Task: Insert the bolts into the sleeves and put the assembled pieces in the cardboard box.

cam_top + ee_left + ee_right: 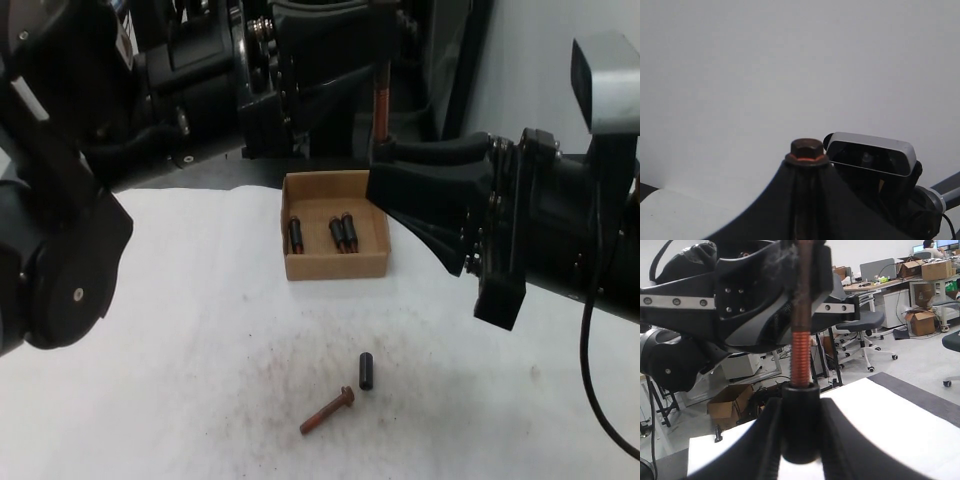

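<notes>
Gripping bolt [807, 150] in left tool [807, 172] and sleeve [800, 425] in right tool [800, 407] beyond the box [335, 266], seemingly only partly seated; risks jamming if tilted off-axis.

The bench [200, 300] is being overlooked from behind the arms, forward and down, from well back. The bolt [806, 151] is being framed up close by the left wrist camera, facing the right arm's camera [872, 155]. The same bolt and the sleeve [800, 420] are being framed equally close from the right wrist, facing the left arm [675, 360] and the room.
</notes>
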Available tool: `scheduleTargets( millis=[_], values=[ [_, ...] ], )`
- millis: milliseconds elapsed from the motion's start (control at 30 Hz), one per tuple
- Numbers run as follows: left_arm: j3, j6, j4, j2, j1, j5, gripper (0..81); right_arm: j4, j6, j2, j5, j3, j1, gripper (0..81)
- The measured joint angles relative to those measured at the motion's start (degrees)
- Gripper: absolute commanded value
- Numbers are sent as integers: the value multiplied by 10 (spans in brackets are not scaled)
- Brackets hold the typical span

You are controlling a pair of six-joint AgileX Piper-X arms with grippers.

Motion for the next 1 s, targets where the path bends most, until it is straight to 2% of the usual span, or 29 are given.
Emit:
scheduleTargets(
  millis=[167,667,767,900,1000],
  values=[
    [0,1,38,0,0,24,0,0,0,0,0,2,1,8],
    [0,31,59,0,0,29,4,8,0,1,-1,2,1,8],
    [0,35,63,-5,0,30,88,8,0,1,-1,2,1,8],
    [0,39,67,-17,0,33,287,-4,0,1,-2,2,1,8],
    [0,39,69,-26,0,38,344,-4,0,1,0,2,1,8]
  ],
)
